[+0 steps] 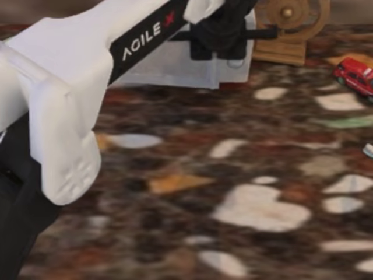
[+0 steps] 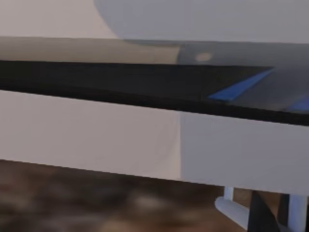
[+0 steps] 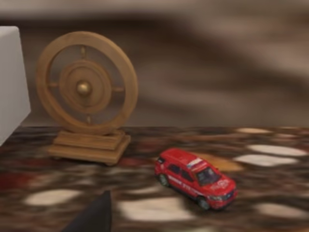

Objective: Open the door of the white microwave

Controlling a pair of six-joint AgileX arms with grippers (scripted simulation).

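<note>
Left arm [image 1: 87,64] stretches across the top view from the near left up to the far edge of the table [image 1: 192,146], its black gripper [image 1: 224,32] right at the white microwave [image 1: 169,67] at far centre. Prob. there because the door has to be caught at its edge before it can swing.

Left wrist cam sits v. close to the box: white face, a long dark slot along it, likely the door [image 2: 96,128] w/ its gap, but can't say for sure whether it's ajar. Can't tell if the pincer is wide, narrow or gripping anything; fingers are hidden.

Right arm is parked off to the right, not seen from above. Its cam faces a wooden wheel ornament [image 3: 87,94] and a red toy car [image 3: 195,178], both right of the microwave, well clear of the door's swing as far as I judge.
</note>
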